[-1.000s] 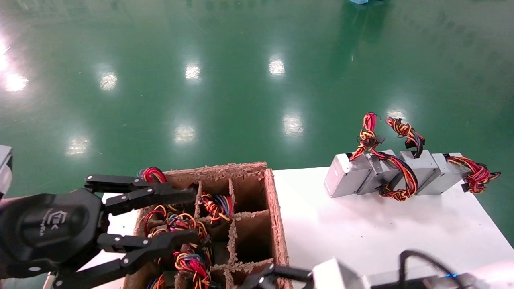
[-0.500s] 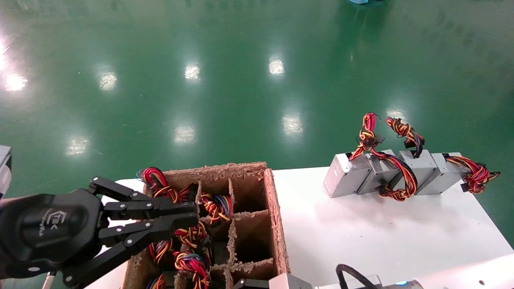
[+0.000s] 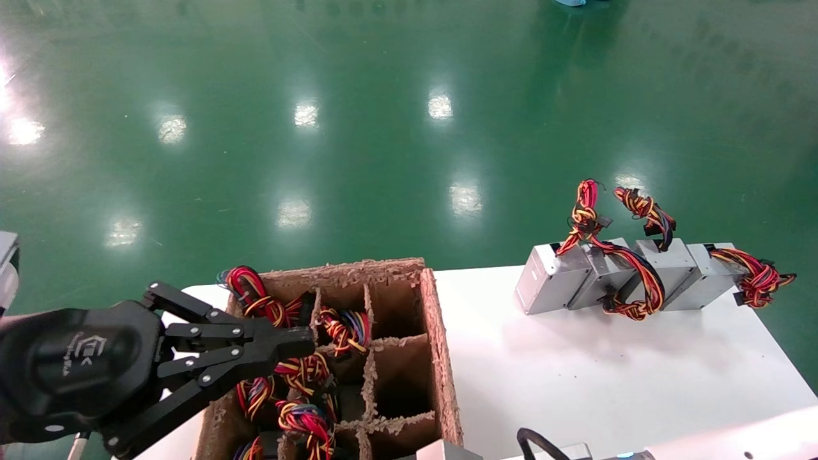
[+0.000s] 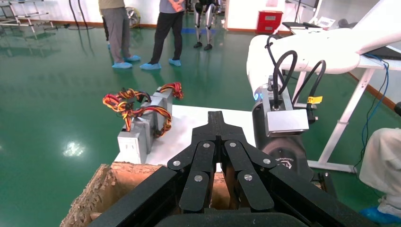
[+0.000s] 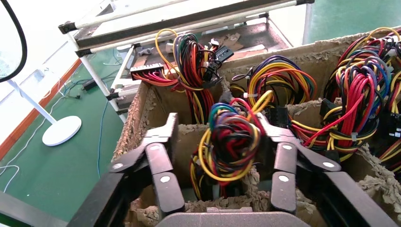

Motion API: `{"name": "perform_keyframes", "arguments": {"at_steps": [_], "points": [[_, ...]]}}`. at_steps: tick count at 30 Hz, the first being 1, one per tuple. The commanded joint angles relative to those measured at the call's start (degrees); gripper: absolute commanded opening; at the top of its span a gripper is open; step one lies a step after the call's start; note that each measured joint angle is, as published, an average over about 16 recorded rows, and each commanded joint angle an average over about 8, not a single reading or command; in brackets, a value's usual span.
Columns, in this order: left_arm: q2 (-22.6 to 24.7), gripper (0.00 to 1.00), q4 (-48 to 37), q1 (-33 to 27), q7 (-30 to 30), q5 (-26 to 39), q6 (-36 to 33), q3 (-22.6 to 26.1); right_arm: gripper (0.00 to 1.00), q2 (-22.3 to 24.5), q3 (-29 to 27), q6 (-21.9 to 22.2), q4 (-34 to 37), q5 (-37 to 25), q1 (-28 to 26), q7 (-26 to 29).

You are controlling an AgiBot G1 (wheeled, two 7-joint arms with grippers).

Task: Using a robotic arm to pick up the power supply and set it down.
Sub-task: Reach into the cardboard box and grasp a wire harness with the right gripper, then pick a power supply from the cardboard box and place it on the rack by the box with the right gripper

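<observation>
Your right gripper [image 5: 217, 122], black with long linked fingers, hangs wide open straddling the knotted red, yellow and black wire bundle of one grey power supply [image 5: 231, 146]. The supply sits straight below in a cell of the brown cardboard divider box [image 3: 441, 358], apparently on end, its body hidden. The left gripper [image 3: 300, 342] hovers over the box's left cells, fingers pressed together, empty. Four supplies [image 3: 556, 281] line the white table [image 3: 575, 383]; the number boxed is unclear.

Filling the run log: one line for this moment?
left gripper: shut, over box | right gripper: open around wire bundle in box | four power supplies: on table
</observation>
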State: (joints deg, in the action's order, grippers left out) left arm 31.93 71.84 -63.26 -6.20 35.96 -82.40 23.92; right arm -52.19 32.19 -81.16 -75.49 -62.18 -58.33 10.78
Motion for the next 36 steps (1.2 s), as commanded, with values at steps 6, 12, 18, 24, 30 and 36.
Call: {"name": "perform_keyframes", "arguments": {"at_steps": [6,12,18,24,30,36], "points": [[0.0,0.00,0.0,0.0,0.0,0.0,0.0,0.0,0.00,0.1,0.3,0.1,-0.4,-0.9,-0.1,-0.3],[0.0,0.00,0.0,0.0,0.0,0.0,0.0,0.0,0.00,0.4,0.2,0.1,-0.9,-1.2,-0.2,-0.8],[0.0,0.00,0.0,0.0,0.0,0.0,0.0,0.0,0.00,1.1,-0.7,-1.0,-1.1,1.1,-0.6,-0.5],[0.0,0.00,0.0,0.0,0.0,0.0,0.0,0.0,0.00,2.6,-2.4,-3.1,-1.2,5.5,-1.6,0.7],[0.0,0.00,0.0,0.0,0.0,0.0,0.0,0.0,0.00,4.2,-4.1,-5.1,-1.2,10.3,-3.2,2.2],[0.0,0.00,0.0,0.0,0.0,0.0,0.0,0.0,0.00,5.5,-5.6,-6.2,-1.3,14.6,-5.0,3.5]]}}
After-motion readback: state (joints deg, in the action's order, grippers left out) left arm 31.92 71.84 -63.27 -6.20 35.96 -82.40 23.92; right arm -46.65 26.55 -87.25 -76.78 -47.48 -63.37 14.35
